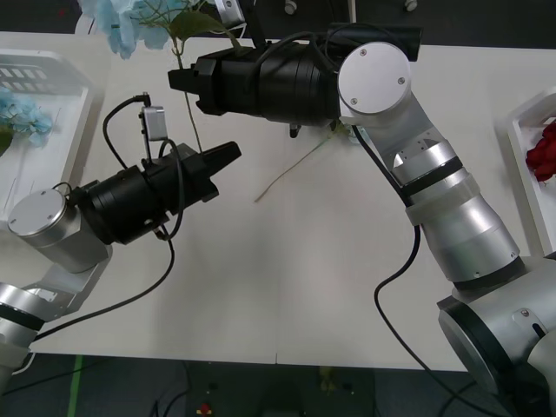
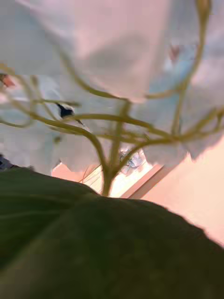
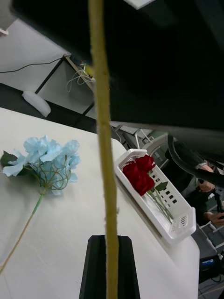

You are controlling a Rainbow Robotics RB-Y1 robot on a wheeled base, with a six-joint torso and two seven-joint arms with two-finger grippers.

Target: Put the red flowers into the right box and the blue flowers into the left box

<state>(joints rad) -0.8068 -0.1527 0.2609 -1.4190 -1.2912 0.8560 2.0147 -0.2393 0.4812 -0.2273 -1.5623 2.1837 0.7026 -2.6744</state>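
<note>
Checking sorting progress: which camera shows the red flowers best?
The left wrist view: the red flowers lie fully visible in a white slotted tray. The front view shows just a red patch at the right edge. The right wrist view gives no clear sight of them.

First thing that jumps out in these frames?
The two black grippers meeting over the table's far middle: the left gripper pinches a thin stem whose pale blue flower sticks up at the far edge, with the right gripper beside it. Next, red roses in a slotted white tray, and another blue flower lying on the table.
</note>
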